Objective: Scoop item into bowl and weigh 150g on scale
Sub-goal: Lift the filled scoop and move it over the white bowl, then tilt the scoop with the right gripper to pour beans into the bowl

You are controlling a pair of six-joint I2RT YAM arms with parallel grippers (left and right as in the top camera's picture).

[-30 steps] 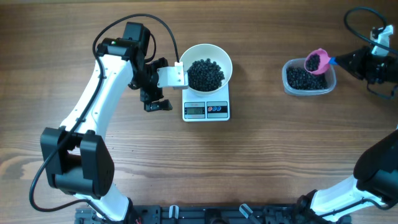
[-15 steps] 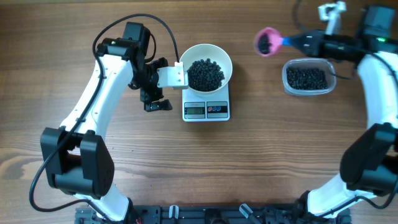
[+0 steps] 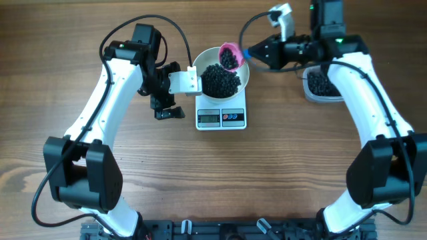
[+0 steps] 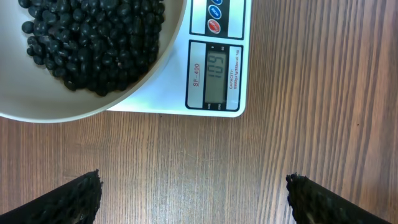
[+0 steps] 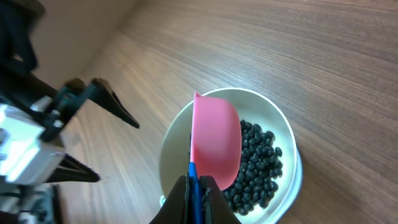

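Hiding partly behind the right arm (image 3: 363,100), upper right: one clear plastic tub (image 3: 317,84). Sitting upper centre: one round white bowl (image 3: 246,75) on one flat white digital scale (image 3: 221,119), holding tiny black beans (image 3: 217,81). Clenching one pink plastic scoop (image 3: 230,56) over the bowl's upper rim: right hand (image 3: 252,53). Gaping empty just left of the bowl: left hand (image 3: 177,97).

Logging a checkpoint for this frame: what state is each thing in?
bowl, on the scale, partly filled with beans
scale, switched on, display showing a reading
pink scoop, loaded with beans, above the bowl
clear tub, holding beans, partly hidden
left hand, open, empty
right hand, shut on the pink scoop's handle
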